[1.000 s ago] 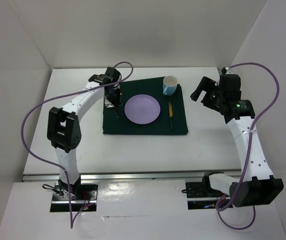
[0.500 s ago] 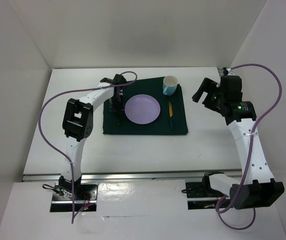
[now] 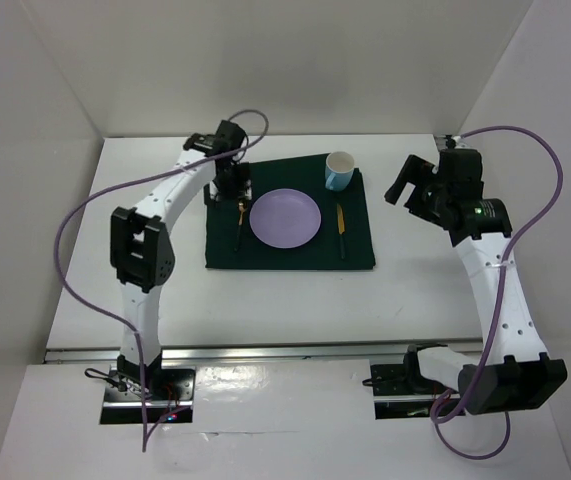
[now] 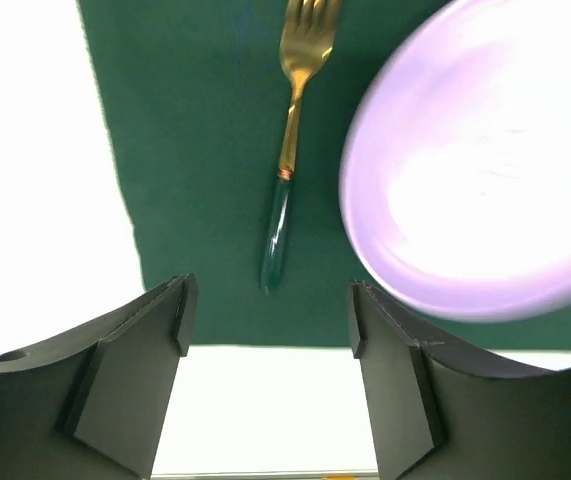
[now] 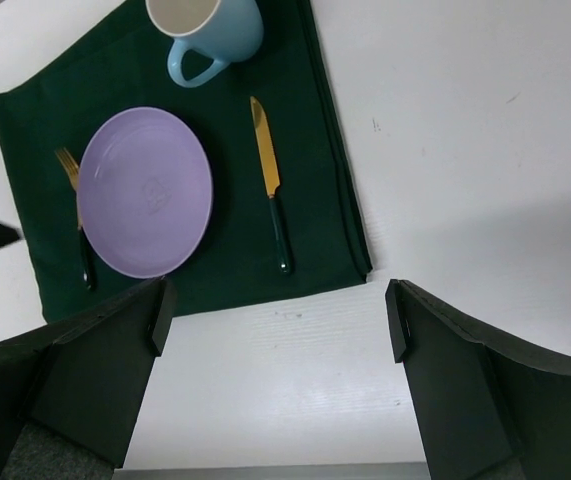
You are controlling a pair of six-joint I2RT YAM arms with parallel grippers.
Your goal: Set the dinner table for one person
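On the white dinner table (image 3: 435, 290) lies a dark green mat (image 3: 288, 250) with a lilac plate (image 3: 285, 218) in its middle. A gold fork with a dark handle (image 3: 238, 225) lies on the mat just left of the plate. A matching knife (image 3: 342, 228) lies to the right of the plate. A light blue mug (image 3: 339, 170) stands at the mat's far right corner. My left gripper (image 3: 232, 190) hangs open above the fork (image 4: 290, 150), holding nothing. Off the mat's right side my right gripper (image 3: 405, 180) is raised and wide open, also with nothing in it.
White walls close in the table at the back and on both sides. A metal rail (image 3: 265, 352) runs along the near edge, and the arm bases are bolted below it. The left arm's purple cable (image 3: 75, 215) loops over the table's left part.
My left gripper has opened and let go of the fork, which now lies free on the mat left of the plate. The left arm drew back a little. The right arm has not moved.
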